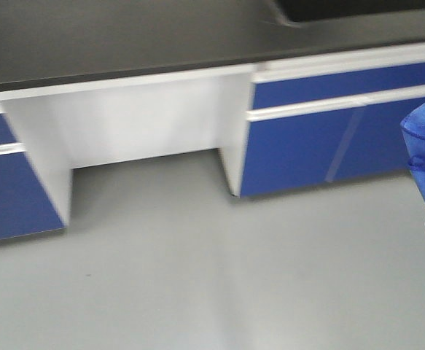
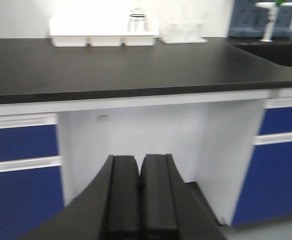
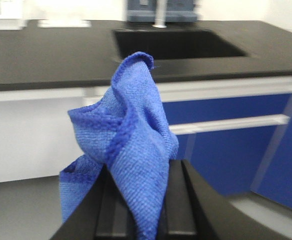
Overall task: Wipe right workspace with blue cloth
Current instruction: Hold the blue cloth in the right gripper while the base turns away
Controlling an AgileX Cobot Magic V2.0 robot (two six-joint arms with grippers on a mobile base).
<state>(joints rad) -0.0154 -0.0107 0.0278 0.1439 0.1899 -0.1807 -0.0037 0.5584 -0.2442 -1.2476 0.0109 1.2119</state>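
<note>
- Between the fingers of your right claw sits the blue cloth. The jaws are clamped on its lower part. The rest stands above the fingertips in a crumpled peak, with one corner hanging down on the claw's left side.
- Ahead of that claw, beyond the cloth, you see a black benchtop with a sunken black sink. Below the benchtop's edge run blue cabinet fronts with white rails.
- Your left claw is closed with nothing in it, its two black pads pressed flat against each other.
- Straight ahead of the left claw is the white knee recess under the benchtop. Higher up, at the back of the top, stand white bins, a glass flask and a clear tray.
- Ahead and to the right of the left claw lies the sink, with a white tap behind it.
- From the front camera, you see the cloth only at the right edge, held above the grey floor and apart from the bench.
</note>
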